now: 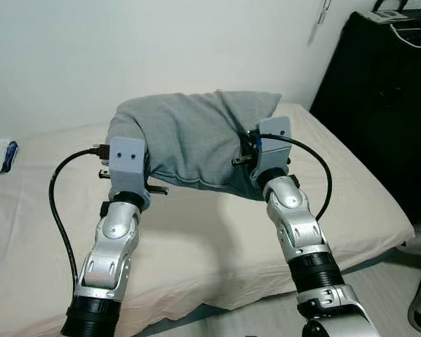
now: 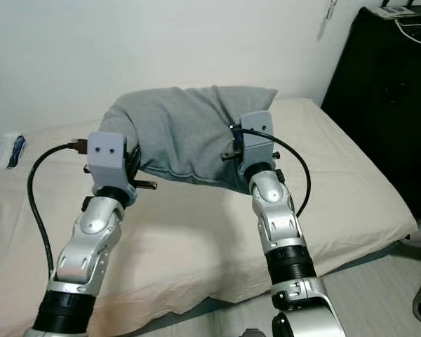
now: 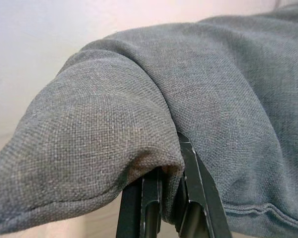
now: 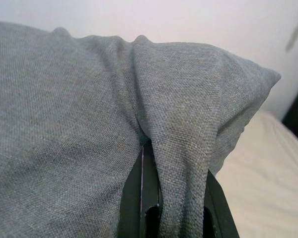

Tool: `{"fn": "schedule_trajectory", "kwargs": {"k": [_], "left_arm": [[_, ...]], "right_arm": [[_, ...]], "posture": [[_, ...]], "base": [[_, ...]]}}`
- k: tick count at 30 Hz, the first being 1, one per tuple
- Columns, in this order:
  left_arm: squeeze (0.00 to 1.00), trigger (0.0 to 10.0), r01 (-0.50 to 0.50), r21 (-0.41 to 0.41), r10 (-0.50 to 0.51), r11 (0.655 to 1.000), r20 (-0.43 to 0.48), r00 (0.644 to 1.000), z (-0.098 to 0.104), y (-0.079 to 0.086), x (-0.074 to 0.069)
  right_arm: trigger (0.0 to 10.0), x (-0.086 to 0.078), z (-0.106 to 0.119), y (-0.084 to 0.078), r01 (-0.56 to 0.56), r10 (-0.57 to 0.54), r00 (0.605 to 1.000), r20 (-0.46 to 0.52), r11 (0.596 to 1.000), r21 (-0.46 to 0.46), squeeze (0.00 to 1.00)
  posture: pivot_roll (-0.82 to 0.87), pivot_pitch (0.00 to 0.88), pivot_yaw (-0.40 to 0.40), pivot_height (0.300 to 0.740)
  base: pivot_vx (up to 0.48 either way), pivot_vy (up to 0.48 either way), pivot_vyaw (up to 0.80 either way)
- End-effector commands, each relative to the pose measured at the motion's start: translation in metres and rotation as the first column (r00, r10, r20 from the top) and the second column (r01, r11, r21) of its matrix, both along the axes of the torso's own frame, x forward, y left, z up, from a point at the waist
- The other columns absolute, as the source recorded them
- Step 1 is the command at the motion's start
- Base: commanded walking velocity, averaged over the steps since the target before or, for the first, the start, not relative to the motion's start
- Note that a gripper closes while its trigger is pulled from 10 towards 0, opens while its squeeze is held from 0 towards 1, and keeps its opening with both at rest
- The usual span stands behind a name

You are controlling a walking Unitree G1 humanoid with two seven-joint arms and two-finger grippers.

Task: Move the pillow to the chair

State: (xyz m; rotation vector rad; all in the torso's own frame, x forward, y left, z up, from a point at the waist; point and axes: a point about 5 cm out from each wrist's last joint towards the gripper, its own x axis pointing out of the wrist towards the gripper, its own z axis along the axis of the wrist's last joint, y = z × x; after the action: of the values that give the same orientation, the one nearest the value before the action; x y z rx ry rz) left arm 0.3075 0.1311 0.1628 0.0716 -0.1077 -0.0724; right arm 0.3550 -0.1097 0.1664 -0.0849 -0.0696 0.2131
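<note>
Currently in the carry step, by my reading: the pick-up looks done and the transfer to the chair is not yet begun.

Bed (image 1: 196, 239): cream sheet, runs along the white wall, directly in front of me. Black cabinet (image 1: 386, 105) stands past its far right corner. A small white-and-blue packet (image 1: 1, 154) lies on the sheet at far left. No chair among what I can see from here.

Pillow (image 1: 189, 137): grey, soft, bunched, slung between my two arms. It appears lifted off the sheet, though I cannot tell whether its far edge touches the bed.

Arms: both forearms raised and angled forward, roughly parallel, wrists at the pillow's near corners, cables looping outward.

Left claw (image 3: 161, 186): fingers nearly together, a fold of the pillow's corner pinched between them, cloth draping over the tips.

Right claw (image 4: 174, 191): also gripping, a ridge of fabric clamped between the two fingers, which stand clearly apart with the thick bunched fold between them.

Next move, as I judge it: turn the body to find the chair while holding both pinches firm and keeping the wrists level and evenly spaced, since each grip has only a fold of cloth and could slip if the arms spread.
</note>
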Motion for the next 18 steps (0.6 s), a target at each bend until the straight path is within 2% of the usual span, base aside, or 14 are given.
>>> {"fn": "schedule_trajectory", "kwargs": {"k": [1,4,6,8,15,18], "left_arm": [[0.0,10.0,0.085,0.022,-0.085,0.996,0.016,0.996,-0.001,-0.017,-0.003],[0.0,10.0,0.088,0.005,-0.088,0.996,-0.023,0.996,-0.015,-0.017,-0.006],[0.0,10.0,0.086,0.002,-0.086,0.996,-0.033,0.996,-0.018,-0.016,-0.007],[0.0,10.0,0.118,0.034,-0.116,0.992,-0.064,0.991,-0.026,-0.014,-0.011],[0.0,10.0,0.132,0.05,-0.128,0.99,-0.084,0.988,-0.032,-0.011,-0.014],[0.0,10.0,0.128,0.028,-0.125,0.991,-0.101,0.987,-0.036,-0.011,-0.014]], "right_arm": [[10.0,-0.001,0.0,0.016,-0.073,0.073,0.997,-0.008,0.997,0.007,0.0],[10.0,-0.002,-0.015,0.014,-0.067,0.067,0.993,-0.097,0.998,0.005,0.0],[10.0,-0.002,-0.019,0.013,-0.066,0.065,0.99,-0.122,0.998,-0.008,0.0],[10.0,-0.004,-0.033,0.007,-0.041,0.035,0.983,-0.183,0.999,-0.029,0.0],[10.0,-0.005,-0.041,0.002,-0.015,0.006,0.977,-0.212,0.999,-0.042,0.0],[10.0,-0.006,-0.043,0.003,-0.012,0.002,0.976,-0.219,0.999,-0.043,0.0]], "posture": [[-0.02,0.097,-0.039,0.74],[-0.02,0.1,-0.036,0.74],[-0.02,0.1,-0.036,0.74],[-0.02,0.104,-0.038,0.74],[-0.02,0.106,-0.036,0.74],[-0.02,0.108,-0.034,0.74]], "base": [[0.0,0.0,0.0],[0.0,0.0,0.0],[0.0,0.0,0.0],[0.0,0.0,0.0],[0.0,0.0,0.0],[0.0,0.0,0.0]]}}
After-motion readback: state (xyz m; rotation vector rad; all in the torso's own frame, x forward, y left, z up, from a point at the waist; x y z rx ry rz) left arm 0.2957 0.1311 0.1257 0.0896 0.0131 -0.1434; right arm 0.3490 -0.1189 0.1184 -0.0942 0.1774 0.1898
